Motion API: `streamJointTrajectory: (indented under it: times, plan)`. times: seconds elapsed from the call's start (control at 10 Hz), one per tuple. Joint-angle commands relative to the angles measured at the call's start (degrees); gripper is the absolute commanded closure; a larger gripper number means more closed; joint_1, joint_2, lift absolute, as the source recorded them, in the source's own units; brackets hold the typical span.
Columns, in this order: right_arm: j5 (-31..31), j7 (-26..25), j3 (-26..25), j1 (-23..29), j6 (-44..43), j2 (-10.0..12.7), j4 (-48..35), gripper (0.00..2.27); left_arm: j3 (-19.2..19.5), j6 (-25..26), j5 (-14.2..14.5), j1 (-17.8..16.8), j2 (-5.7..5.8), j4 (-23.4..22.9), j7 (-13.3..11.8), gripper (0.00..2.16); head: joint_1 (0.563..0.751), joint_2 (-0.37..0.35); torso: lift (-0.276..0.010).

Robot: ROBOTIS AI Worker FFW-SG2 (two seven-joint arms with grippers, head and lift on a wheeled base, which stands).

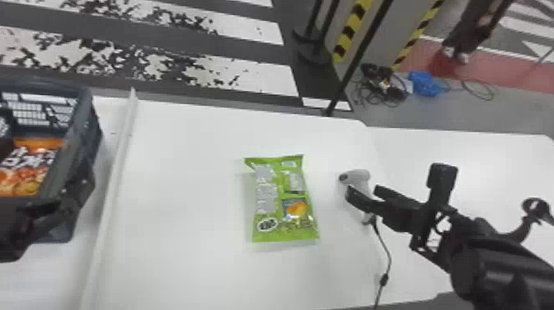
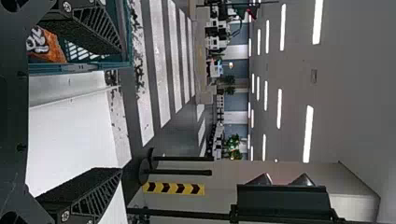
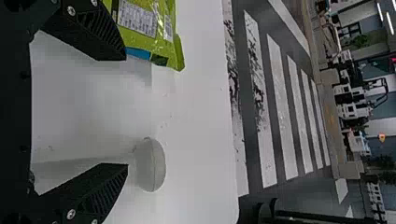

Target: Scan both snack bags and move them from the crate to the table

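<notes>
Green snack bag (image 1: pixel 270 198) flat on counter (image 1: pixel 185 185), orange bag (image 1: pixel 29 177) in crate (image 1: pixel 84 119); left end effector (image 2: pixel 121 109) open by crate, right end effector (image 3: pixel 126 112) open near scanner (image 3: pixel 152 165); likely green-bag handling, next calling for right to lower and grip

- Black pole (image 1: pixel 358 59): upright, set before a pale wall (image 2: pixel 285 169).
- Striped tape (image 1: pixel 350 31): yellow and black, both sides of the pole.
- Floor (image 1: pixel 136 39): dark grey with worn white stripes, left of the pole.
- Red floor strip (image 1: pixel 511 70): right of the pole.
- Cables (image 1: pixel 381 92): loose on the floor, just right of the pole.
- Ceiling lights (image 2: pixel 279 108): long, white, lit, above the pole's level.
- Green plants (image 2: pixel 232 142): farther off than the pole.
</notes>
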Motion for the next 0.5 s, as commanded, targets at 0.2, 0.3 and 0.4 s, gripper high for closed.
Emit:
streamJointTrajectory:
  times: [0.2, 0.3, 0.4]
  plan:
    - [0.5, 11.7, 2.3, -1.9, 7.9, -0.2, 0.7, 0.13, 0.0, 0.2, 0.0, 0.0, 0.09, 0.1, -0.1, 0.10, 0.695, -0.223, -0.088]
    - [1.8, 14.3, 4.1, -2.5, 8.1, -0.5, 1.7, 0.13, 0.0, 0.0, 0.0, 0.0, 0.09, 0.2, -0.1, 0.10, 0.695, -0.202, -0.088]
    - [4.0, 15.5, 6.3, -3.6, 8.1, -0.7, 2.9, 0.13, 0.0, 0.0, 0.0, 0.0, 0.09, 0.3, -0.1, 0.10, 0.695, -0.193, -0.088]
